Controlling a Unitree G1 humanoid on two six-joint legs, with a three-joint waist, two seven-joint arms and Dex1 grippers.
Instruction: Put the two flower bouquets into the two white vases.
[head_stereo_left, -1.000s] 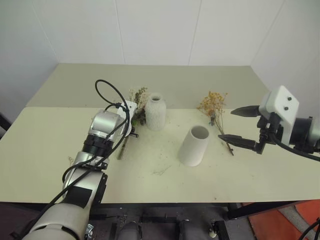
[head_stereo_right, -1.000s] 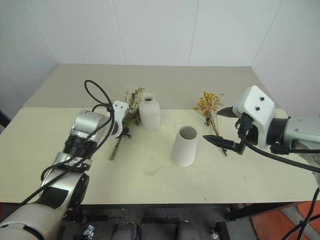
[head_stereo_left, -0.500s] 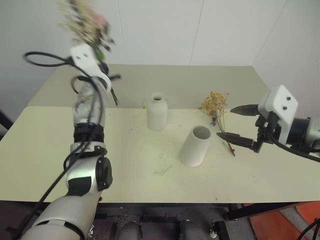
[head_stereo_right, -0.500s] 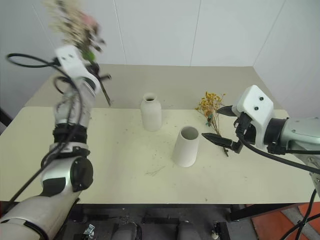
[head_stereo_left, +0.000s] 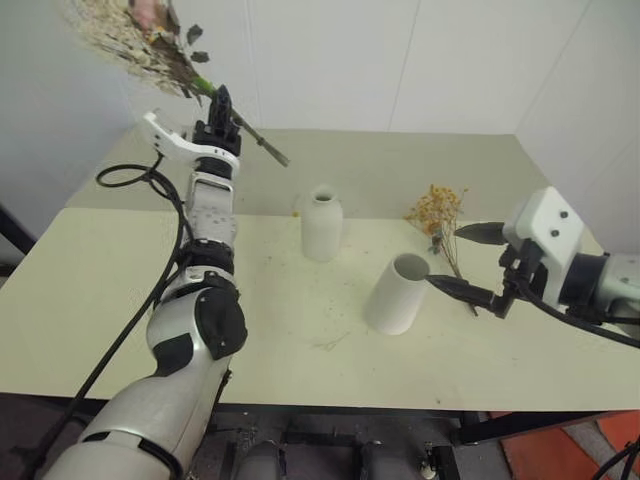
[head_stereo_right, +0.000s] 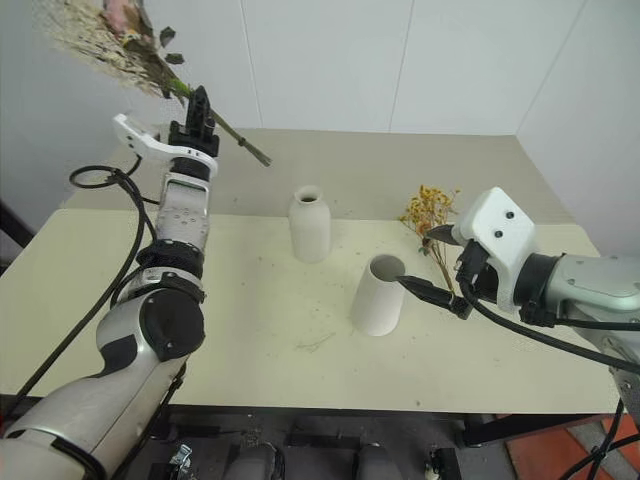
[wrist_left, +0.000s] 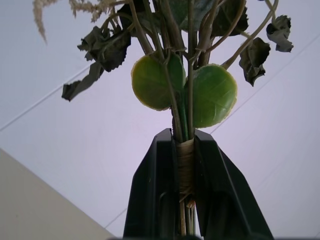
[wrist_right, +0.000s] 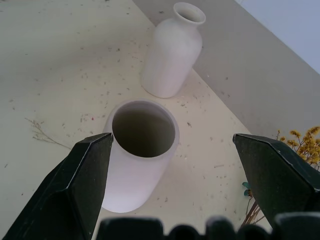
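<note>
White walls behind, pale cream table (head_stereo_left: 120, 300) in front, surface dusted with dried flower crumbs.

Left gripper (head_stereo_left: 221, 105) raised high above the table's far left, pointing up, jaws pressed together on the bound stems of the rose bouquet (head_stereo_left: 140, 40). Pink rose, cream sprigs and dark leaves fan out up and to the left against the wall; cut stem ends stick out below the fingers toward the right. Left wrist view: black fingers (wrist_left: 155, 195) clamp the twine-wrapped stems, two round green leaves just above the tips.

Bottle-shaped vase (head_stereo_left: 322, 223) upright near table centre, narrow neck, nothing in it. Cylinder vase (head_stereo_left: 396, 293) nearer and to the right, wide mouth open, nothing in it, well apart from the bottle one. Appears to lean in the head views; cannot tell whether truly tilted.

Yellow bouquet (head_stereo_left: 437, 208) lying flat on the table right of the cylinder vase, heads toward the wall, thin brown stems running back toward the right gripper.

Right gripper (head_stereo_left: 455, 262) hovering just right of the cylinder vase, jaws spread wide, holding nothing. Right wrist view: cylinder mouth framed between the two fingers, not touched, bottle vase beyond it, yellow heads at the edge.
</note>
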